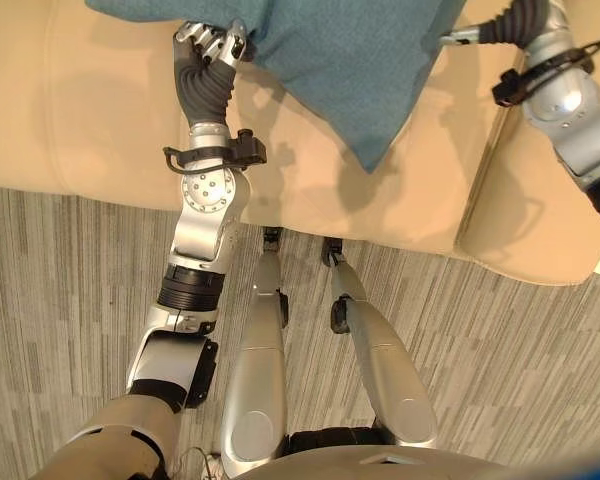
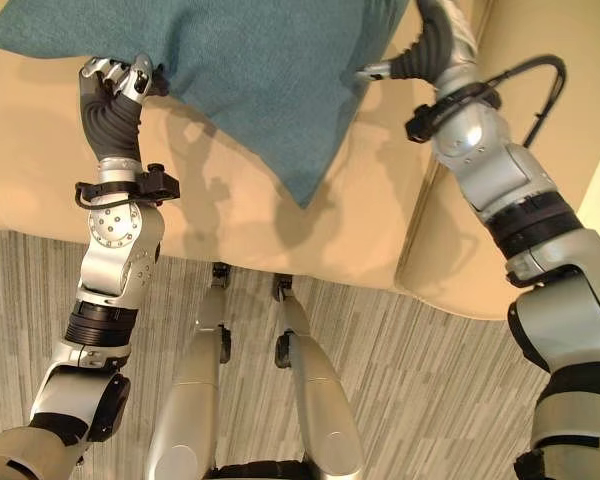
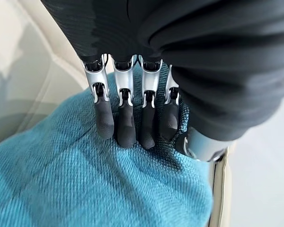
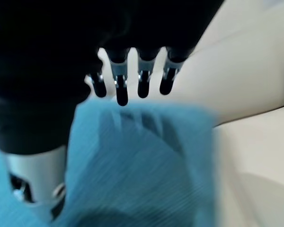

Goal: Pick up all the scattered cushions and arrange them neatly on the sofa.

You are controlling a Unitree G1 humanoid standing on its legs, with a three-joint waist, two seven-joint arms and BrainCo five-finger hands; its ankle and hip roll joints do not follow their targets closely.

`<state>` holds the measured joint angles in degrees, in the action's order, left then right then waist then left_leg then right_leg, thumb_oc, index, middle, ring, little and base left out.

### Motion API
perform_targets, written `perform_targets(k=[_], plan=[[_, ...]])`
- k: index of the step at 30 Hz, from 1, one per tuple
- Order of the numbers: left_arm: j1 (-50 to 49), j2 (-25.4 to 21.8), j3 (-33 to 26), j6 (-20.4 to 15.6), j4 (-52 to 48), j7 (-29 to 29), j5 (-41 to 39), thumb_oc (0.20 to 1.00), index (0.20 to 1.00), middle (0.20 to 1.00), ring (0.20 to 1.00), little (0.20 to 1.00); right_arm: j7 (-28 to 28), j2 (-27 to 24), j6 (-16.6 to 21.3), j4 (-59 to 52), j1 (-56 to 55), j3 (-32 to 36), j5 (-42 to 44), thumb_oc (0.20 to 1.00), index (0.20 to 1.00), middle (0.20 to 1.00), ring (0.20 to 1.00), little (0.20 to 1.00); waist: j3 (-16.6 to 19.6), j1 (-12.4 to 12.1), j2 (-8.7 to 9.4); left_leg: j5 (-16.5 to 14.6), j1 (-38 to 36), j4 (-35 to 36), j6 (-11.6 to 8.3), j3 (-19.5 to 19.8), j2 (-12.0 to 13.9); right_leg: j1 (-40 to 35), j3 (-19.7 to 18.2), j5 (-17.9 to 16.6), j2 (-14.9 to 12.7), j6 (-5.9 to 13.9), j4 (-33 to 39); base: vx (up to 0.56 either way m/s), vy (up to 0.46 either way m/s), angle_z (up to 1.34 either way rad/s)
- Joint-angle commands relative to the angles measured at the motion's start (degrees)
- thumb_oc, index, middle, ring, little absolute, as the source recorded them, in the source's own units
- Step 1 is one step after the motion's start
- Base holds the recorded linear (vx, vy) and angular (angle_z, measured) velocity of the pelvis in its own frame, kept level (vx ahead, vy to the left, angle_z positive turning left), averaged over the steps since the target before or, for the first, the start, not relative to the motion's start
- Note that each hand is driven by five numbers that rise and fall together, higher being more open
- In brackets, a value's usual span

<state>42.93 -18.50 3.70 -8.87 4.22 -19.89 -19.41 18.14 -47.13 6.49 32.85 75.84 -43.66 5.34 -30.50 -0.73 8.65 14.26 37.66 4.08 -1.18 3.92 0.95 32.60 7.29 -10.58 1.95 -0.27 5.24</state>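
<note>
One teal cushion point(image 1: 350, 60) lay on the sofa point(image 1: 110, 120) seat with both hands open at it, so the step in hand looked like taking hold of it. To do it well: bring both hands to the cushion's sides, get the fingers over the cloth and the thumbs below, then close both grips before moving it.

Left hand point(image 1: 212, 45) reached out over the sofa's front edge, palm down on the cushion's near-left corner. Its fingers point(image 3: 125, 127) were partly open, dark tips resting on the fabric, not pinching the corner.

Right hand point(image 4: 132, 87) was further off at the cushion's other side, by the armrest point(image 2: 510, 250), wrist bent inward. Its fingers ran over the cushion's edge with the thumb below; the hand was open, not gripping the cloth.
</note>
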Motion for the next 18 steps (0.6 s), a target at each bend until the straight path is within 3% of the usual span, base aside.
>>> perform_targets(k=[1, 2, 8, 13, 18], plan=[[2.67, -2.19, 2.75, -2.05, -2.73, 2.3, 0.64, 0.558, 0.558, 0.558, 0.558, 0.558, 1.27, -0.31, 1.54, -0.05, 3.64, 1.05, -0.63, 1.0, 1.0, 1.0, 1.0, 1.0, 0.71, 0.73, 3.09, -6.1, -4.04, 0.92, -2.29, -1.99, -0.33, -1.04, 0.39, -1.49, -3.78, 4.07, -0.24, 0.0, 0.002, 0.12], [3.05, -1.2, 3.19, -1.98, -2.7, 2.24, 0.62, 1.0, 1.0, 1.0, 1.0, 1.0, 1.49, 0.74, 1.43, 0.34, 4.35, 0.47, -0.99, 1.0, 1.0, 1.0, 1.0, 1.0, 0.71, 0.58, 3.04, -6.2, -3.85, 0.92, -2.25, -1.88, -0.41, -0.84, 0.59, -1.41, -3.76, 4.0, -0.24, 0.0, -0.011, 0.09], [2.55, 1.38, 5.26, -1.63, -4.13, 2.85, 0.25, 1.0, 1.0, 1.0, 1.0, 1.0, 2.15, 3.06, 1.15, 1.36, 4.84, 0.69, -1.88, 1.0, 1.0, 1.0, 1.0, 1.0, 0.71, -0.07, 2.56, -6.19, -3.45, 0.92, -2.4, -1.71, -0.49, -0.52, 1.44, -1.43, -3.89, 4.02, -0.24, 0.0, -0.001, 0.01], [-0.41, 1.65, 4.91, -1.04, -5.81, 3.3, 0.68, 1.0, 1.0, 1.0, 1.0, 1.0, 4.23, 2.29, 0.5, -0.82, 0.3, 6.25, -4.12, 1.0, 1.0, 1.0, 1.0, 1.0, 0.71, 0.01, 2.04, -6.51, -4.46, 0.92, -2.4, -1.98, -0.62, -1.44, 1.55, -1.3, -3.9, 3.93, -0.24, 0.0, 0.003, 0.01], [-3.61, -9.22, -0.73, 1.13, -9.88, 2.32, 12.24, 1.0, 1.0, 1.0, 1.0, 1.0, 4.68, 2.13, 0.03, -5.72, -14.46, 22.07, -3.42, 1.0, 1.0, 1.0, 1.0, 1.0, 0.71, 0.06, 0.18, -7.34, -6.34, 0.92, -2.28, -1.89, -0.61, -3.12, 1.44, -0.65, -4.17, 4.09, -0.24, 0.0, 0.006, 0.01]])
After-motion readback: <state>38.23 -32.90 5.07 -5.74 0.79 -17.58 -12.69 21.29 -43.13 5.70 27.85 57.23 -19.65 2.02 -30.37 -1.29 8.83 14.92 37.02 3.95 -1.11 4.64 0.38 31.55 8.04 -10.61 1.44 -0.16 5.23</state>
